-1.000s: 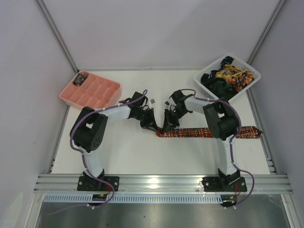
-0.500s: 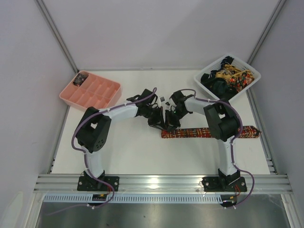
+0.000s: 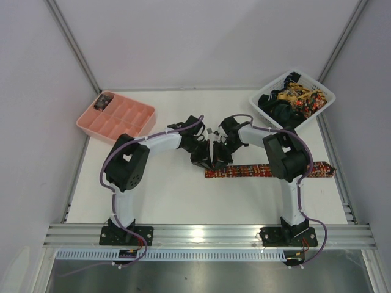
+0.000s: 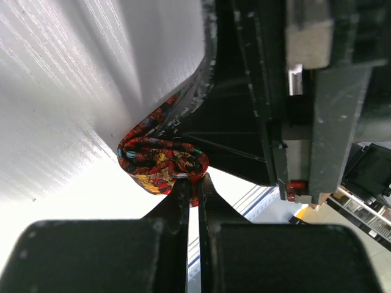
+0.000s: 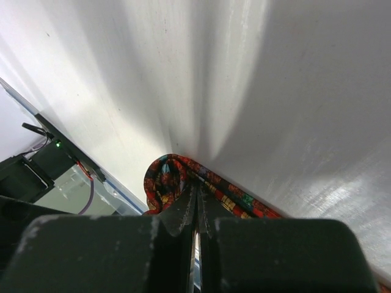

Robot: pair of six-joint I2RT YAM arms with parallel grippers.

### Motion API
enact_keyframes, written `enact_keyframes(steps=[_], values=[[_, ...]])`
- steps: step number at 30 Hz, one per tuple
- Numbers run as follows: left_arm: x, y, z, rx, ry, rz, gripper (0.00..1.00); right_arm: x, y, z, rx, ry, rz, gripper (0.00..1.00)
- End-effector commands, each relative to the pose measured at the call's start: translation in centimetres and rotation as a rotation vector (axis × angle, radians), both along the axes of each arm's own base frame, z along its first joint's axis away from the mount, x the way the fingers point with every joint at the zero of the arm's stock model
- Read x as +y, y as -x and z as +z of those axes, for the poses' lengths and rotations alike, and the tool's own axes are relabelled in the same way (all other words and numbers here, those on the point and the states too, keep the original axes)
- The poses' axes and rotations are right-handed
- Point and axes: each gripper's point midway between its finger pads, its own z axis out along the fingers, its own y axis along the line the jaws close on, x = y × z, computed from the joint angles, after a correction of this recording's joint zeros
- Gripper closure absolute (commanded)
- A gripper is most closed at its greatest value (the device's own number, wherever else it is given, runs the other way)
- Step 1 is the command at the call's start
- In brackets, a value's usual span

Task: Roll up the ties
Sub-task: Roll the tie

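A long red, orange and yellow patterned tie [image 3: 269, 170] lies flat across the table, its left end curled into a small roll [image 4: 160, 160]. My left gripper [image 3: 206, 160] is shut on one side of that roll [image 4: 194, 186]. My right gripper [image 3: 218, 160] is shut on the other side, pinching the rolled fabric [image 5: 166, 183]. The two grippers meet tip to tip at the roll. The tie's right part runs under the right arm to its pointed end [image 3: 328, 169]. More ties [image 3: 293, 97] are heaped in the basket.
A white lattice basket [image 3: 264, 97] stands at the back right. A pink compartment tray [image 3: 116, 119] stands at the back left, with a small dark rolled item [image 3: 103, 102] in its far corner cell. Grey walls close in the table at back and sides.
Both grippers have closed in on the tie's left end. The flat part of the tie has grown shorter as the end curled into a roll.
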Motion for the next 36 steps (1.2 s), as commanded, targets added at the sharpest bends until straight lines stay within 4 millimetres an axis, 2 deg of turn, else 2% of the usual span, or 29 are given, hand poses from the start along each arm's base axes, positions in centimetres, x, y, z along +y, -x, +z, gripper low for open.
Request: enact_keyframes(steps=[1, 8, 11, 13, 16, 18, 19, 25, 28, 33, 36], values=[[-1.1, -0.7, -0.6, -0.027, -0.021, 0.008, 1.00, 0.5, -0.7, 2.9, -0.057, -0.049, -0.008, 0.96], [-1.1, -1.4, -1.0, -0.028, -0.090, 0.011, 0.99, -2.0, -0.9, 3.8, -0.091, 0.006, -0.043, 0.96], [-1.8, -1.7, -0.7, -0.039, -0.083, 0.010, 0.99, -3.1, -0.9, 3.9, -0.096, 0.013, -0.068, 0.96], [-2.4, -1.5, -0.7, -0.041, -0.061, -0.001, 0.94, -3.4, -0.9, 3.9, -0.088, 0.001, -0.083, 0.96], [-2.7, -1.2, -0.5, -0.058, -0.035, -0.007, 0.78, -4.0, -1.5, 4.2, -0.060, -0.041, -0.130, 0.96], [-2.9, -1.1, -0.1, -0.078, -0.005, -0.011, 0.74, -3.8, -1.6, 4.5, -0.049, -0.068, -0.128, 0.96], [-3.2, -1.5, 0.7, -0.111, 0.025, -0.013, 0.71, -3.7, -1.7, 4.6, -0.043, -0.077, -0.126, 0.96], [-3.3, -0.8, 1.0, -0.136, 0.075, -0.030, 0.59, -3.7, -2.4, 5.3, -0.034, -0.112, -0.153, 0.96], [-3.2, -0.6, 1.1, -0.144, 0.097, -0.026, 0.59, -3.5, -1.9, 5.8, -0.031, -0.134, -0.135, 0.96], [-3.1, -0.6, 0.8, -0.158, 0.102, -0.029, 0.58, -3.0, 0.1, 4.4, 0.038, -0.142, -0.081, 0.96], [-3.2, -0.6, 0.7, -0.157, 0.103, -0.030, 0.58, -2.9, 0.5, 3.4, 0.045, -0.128, -0.089, 0.96]])
